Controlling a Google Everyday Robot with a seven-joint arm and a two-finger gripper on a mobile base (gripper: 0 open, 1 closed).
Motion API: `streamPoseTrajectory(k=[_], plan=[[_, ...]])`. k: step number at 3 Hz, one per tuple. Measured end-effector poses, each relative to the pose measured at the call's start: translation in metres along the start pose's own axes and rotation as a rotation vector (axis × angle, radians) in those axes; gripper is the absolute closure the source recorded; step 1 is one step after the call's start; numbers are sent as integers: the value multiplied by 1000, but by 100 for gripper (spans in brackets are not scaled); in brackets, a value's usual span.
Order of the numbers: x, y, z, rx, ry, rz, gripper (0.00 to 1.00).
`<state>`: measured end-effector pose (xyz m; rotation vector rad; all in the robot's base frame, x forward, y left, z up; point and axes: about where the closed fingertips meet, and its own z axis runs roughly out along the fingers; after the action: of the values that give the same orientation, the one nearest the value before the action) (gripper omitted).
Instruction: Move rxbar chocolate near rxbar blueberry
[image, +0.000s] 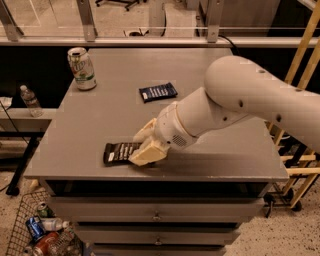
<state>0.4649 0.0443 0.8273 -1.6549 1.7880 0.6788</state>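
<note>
Grey and matte, the desk (225, 165) fills the middle of the view, with drawers (157, 216) stacked under its front edge. Behind it runs a pale rail on metal posts, and beyond that a light speckled floor. At the right stands a wooden frame (300, 55). Left of the desk, a water bottle (30, 100) sits on a lower shelf, and a wire basket (20, 225) on the floor holds cans and bottles. A green-and-white can (81, 68) stands upright at the desk's back left corner.

The rxbar blueberry (158, 92) lies flat near the desk's middle. The rxbar chocolate (119, 153) lies flat near the front edge, well apart from it. A thick white arm (240, 100) reaches in from the right, and its cream claw (139, 148) sits down at the chocolate bar's right end, covering it. The claw is clamped on the bar.
</note>
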Motion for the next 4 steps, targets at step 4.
streamPoseTrajectory(k=[4], plan=[[9,-42,-90,208,-128,34,100]])
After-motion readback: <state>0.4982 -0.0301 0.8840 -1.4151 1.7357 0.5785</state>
